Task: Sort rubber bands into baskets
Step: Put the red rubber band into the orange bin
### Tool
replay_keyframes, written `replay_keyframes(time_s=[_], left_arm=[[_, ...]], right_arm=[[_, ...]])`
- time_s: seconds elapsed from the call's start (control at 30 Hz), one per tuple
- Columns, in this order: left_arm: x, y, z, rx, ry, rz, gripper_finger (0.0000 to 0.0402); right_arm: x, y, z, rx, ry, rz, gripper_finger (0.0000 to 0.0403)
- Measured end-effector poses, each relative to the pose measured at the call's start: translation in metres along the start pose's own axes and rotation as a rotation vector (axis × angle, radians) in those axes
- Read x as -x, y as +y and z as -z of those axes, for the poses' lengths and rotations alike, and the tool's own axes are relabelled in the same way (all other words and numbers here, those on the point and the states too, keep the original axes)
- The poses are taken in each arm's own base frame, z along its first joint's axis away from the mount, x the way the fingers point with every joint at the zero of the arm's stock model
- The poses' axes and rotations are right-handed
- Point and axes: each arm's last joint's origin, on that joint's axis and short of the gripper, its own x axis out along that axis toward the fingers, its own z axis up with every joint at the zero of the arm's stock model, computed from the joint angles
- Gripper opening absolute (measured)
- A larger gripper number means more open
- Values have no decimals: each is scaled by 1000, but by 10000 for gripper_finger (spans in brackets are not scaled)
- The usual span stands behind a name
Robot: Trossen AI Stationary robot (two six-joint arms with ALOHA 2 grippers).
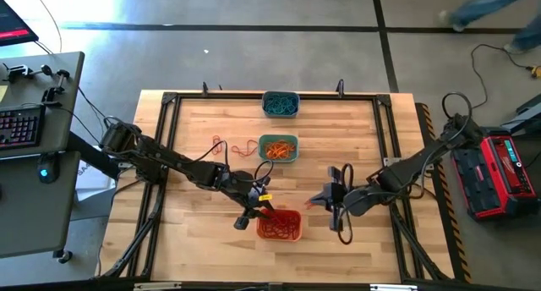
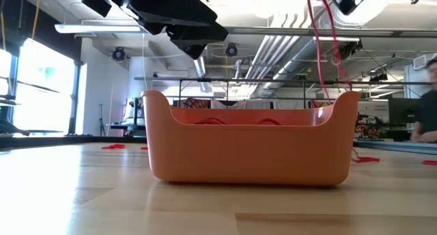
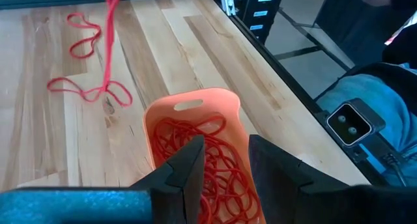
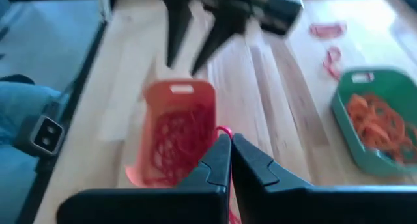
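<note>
The orange basket sits near the front edge of the wooden table, roughly mid-width, and holds a tangle of red rubber bands. The left gripper hangs just above the basket's left rim; in the left wrist view its two dark fingers stand apart with a clear gap between them, directly over the heap of bands, and nothing shows between them. In the low view this arm is the dark shape at the upper left, above the basket's wall.

The right gripper is just beside the basket on its right side, fingers pressed together. A red rubber band shows at the fingertips in the right wrist view, and in the low view a long red loop hangs down from above toward the basket's right rim, so this gripper has a band pinched.

Behind the orange basket, near the table's middle, stands the teal-green basket with orange rubber bands in it. Farther back, at the rear edge, the grey-blue basket holds blue-teal bands. A few loose red bands lie on the wood to the left of the teal-green basket.
</note>
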Motion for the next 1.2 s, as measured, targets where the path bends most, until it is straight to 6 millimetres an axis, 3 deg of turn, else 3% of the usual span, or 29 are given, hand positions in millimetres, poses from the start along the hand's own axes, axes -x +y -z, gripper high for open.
replay_keyframes(time_s=[0.13, 0.4, 0.7, 0.97, 1.2], left_arm=[[0, -1, 0, 17, 5, 1, 114], [-2, -9, 2, 2, 16, -45, 114], [-4, -23, 4, -20, 41, -65, 114], [-4, -22, 3, -29, 31, -89, 107], [-3, -22, 14, -41, 8, -87, 69]], right_arm=[[6, 7, -8, 36, -72, 44, 0], [30, 13, -33, 39, -229, 309, 0], [30, -12, -14, -110, -115, 534, 0], [25, -1, -22, -117, -112, 356, 0], [-2, 18, -28, -23, -98, 150, 0]])
